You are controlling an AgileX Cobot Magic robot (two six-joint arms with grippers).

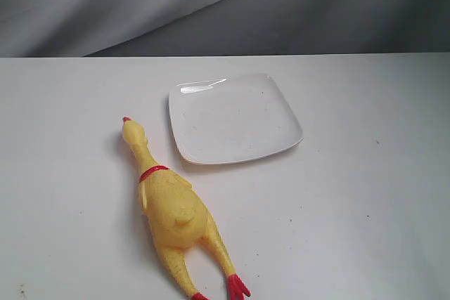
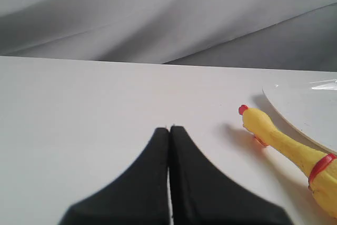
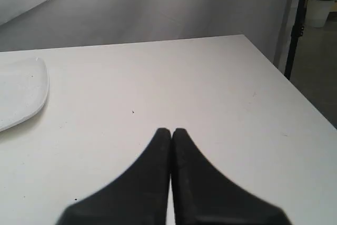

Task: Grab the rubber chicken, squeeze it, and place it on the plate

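The yellow rubber chicken (image 1: 172, 205) lies flat on the white table, head toward the back and red feet at the front edge of the exterior view. The white square plate (image 1: 234, 117) rests just right of its head, apart from it. Neither gripper shows in the exterior view. In the left wrist view my left gripper (image 2: 169, 128) is shut and empty, with the chicken's head and neck (image 2: 274, 138) and the plate's rim (image 2: 295, 117) off to one side. My right gripper (image 3: 171, 129) is shut and empty over bare table, the plate's corner (image 3: 23, 90) showing at the frame's side.
Grey cloth (image 1: 211, 5) hangs behind the table's back edge. In the right wrist view the table's side edge (image 3: 295, 85) drops to the floor, where a dark stand (image 3: 297, 19) and a white bin (image 3: 319, 8) are.
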